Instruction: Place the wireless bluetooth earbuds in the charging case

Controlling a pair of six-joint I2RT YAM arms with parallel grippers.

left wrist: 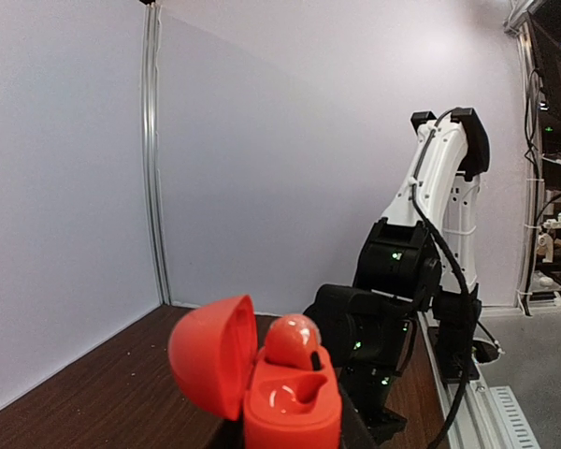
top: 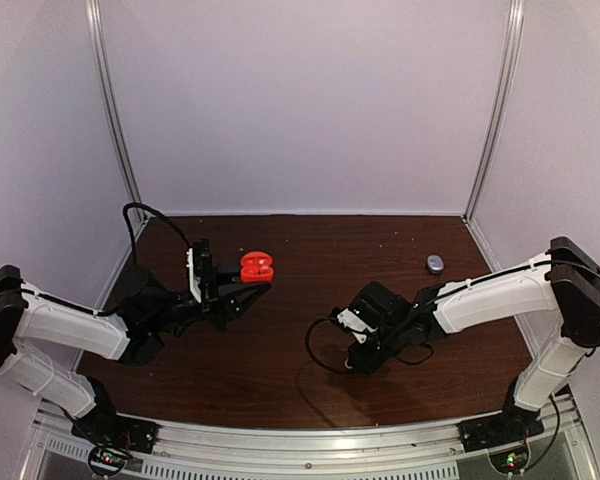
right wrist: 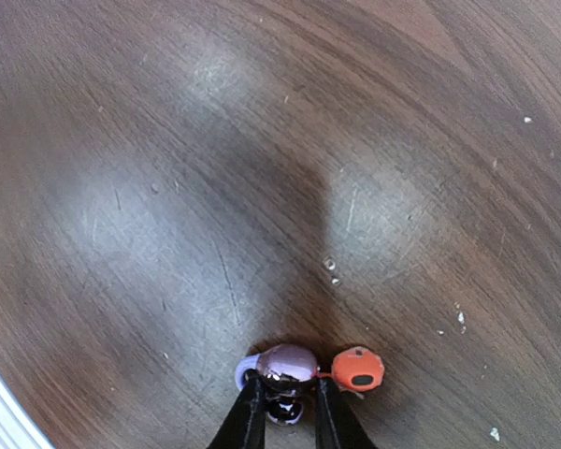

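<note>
My left gripper (top: 250,286) is shut on the base of a red charging case (top: 257,267) and holds it above the table with its lid open. In the left wrist view the case (left wrist: 290,412) has one glossy red earbud (left wrist: 292,339) seated in the far slot, and the near slot is empty. My right gripper (top: 355,360) points down at the table. In the right wrist view it (right wrist: 288,385) is shut on a small earbud (right wrist: 290,360) with a shiny silvery body and an orange-red end (right wrist: 357,368), at the table surface.
A small grey round case (top: 435,263) lies at the back right of the brown table (top: 310,330). White walls and metal posts close in the back and sides. The right arm (left wrist: 421,271) stands across from the left wrist camera.
</note>
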